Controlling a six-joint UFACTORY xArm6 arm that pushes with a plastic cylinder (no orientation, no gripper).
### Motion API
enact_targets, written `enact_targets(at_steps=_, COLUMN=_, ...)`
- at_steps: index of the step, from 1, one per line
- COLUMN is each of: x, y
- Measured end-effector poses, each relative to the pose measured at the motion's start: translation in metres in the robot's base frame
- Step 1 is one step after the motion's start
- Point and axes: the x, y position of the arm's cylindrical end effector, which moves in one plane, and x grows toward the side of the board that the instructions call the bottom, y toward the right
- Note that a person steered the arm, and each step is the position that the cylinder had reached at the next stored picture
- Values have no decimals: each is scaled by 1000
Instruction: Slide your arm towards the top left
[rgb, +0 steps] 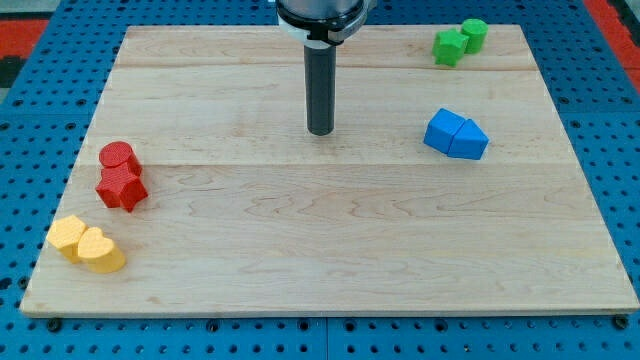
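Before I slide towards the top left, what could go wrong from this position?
Little stands in the way, I think: my tip is apart from every block, and the path to the view's top left is bare wood.

1. The board's edge is near there; overshooting could carry my tip off the wood.

2. If I drift downward instead, I might hit the red blocks, which sit at the view's left.

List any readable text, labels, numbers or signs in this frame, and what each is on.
None. The wooden board, the blue pegboard under it, the rod above my tip, and the red, yellow, blue and green blocks carry no visible writing.
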Motion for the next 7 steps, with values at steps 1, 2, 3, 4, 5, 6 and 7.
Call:
enact_targets(at_steps=1, x=0, y=5)
enact_targets(at_steps=2, x=0, y=5)
enact_targets(at_steps=3, x=1, y=5)
enact_targets(at_steps=4, x=1, y=7)
enact_targets(at_steps=5, x=1, y=7)
enact_targets(at_steps=6, x=43, y=7)
enact_targets(at_steps=7, x=106, y=6)
